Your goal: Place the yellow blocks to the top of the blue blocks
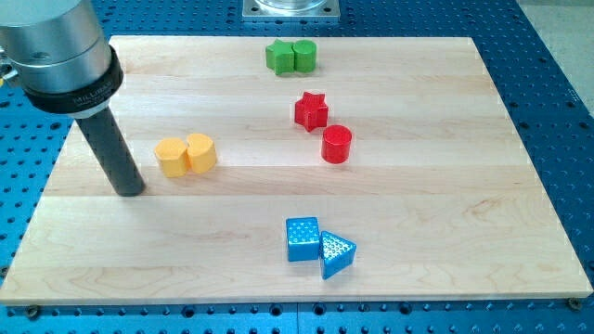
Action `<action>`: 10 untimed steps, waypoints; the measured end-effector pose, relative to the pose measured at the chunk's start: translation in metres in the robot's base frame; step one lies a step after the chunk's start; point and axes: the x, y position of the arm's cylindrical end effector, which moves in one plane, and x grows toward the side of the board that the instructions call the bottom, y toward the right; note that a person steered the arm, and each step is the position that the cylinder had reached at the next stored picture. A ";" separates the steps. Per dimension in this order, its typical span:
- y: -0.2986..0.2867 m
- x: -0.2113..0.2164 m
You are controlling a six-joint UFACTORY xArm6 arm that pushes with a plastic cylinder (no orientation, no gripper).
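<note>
Two yellow blocks sit side by side at the view's left: a hexagon-like one point(171, 157) and a rounder one point(200, 152), touching. Two blue blocks sit near the view's bottom centre: a cube point(303, 238) and a triangle point(337, 253), touching. My tip point(130, 190) rests on the board just left of and slightly below the yellow blocks, a small gap away from them. The yellow pair lies up and to the left of the blue pair.
A red star point(311, 110) and a red cylinder point(337, 144) sit right of centre. Two green blocks point(290, 57) sit at the view's top centre. The wooden board point(445, 186) lies on a blue perforated table point(566, 102).
</note>
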 end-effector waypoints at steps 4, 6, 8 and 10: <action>0.004 -0.037; 0.097 -0.069; 0.111 -0.078; 0.171 -0.072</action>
